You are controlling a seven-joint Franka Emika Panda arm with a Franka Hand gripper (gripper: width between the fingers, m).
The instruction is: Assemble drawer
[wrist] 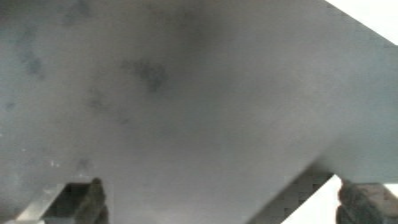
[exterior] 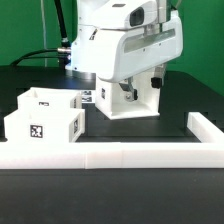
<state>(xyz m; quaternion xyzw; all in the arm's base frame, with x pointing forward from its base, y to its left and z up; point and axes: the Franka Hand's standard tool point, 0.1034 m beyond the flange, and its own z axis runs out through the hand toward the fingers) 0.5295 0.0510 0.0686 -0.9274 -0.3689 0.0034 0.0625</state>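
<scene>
The drawer's white casing (exterior: 127, 103) stands at mid table, partly hidden by my arm. Two white trays lie at the exterior view's left: the nearer one (exterior: 45, 125) shows a black-and-white tag, and the other (exterior: 48, 98) sits right behind it. My gripper (exterior: 152, 84) hangs right at the casing's top, on its right side in the exterior view. In the wrist view a shadowed grey surface (wrist: 178, 90), very close, fills the frame. My gripper (wrist: 221, 205) shows only its two fingertips (wrist: 75, 200), set wide apart with nothing clamped between them.
A long white L-shaped rail (exterior: 110, 156) runs across the front of the black table and turns back at the exterior view's right (exterior: 203, 128). Black cables (exterior: 45, 55) lie behind the arm's base at the back left.
</scene>
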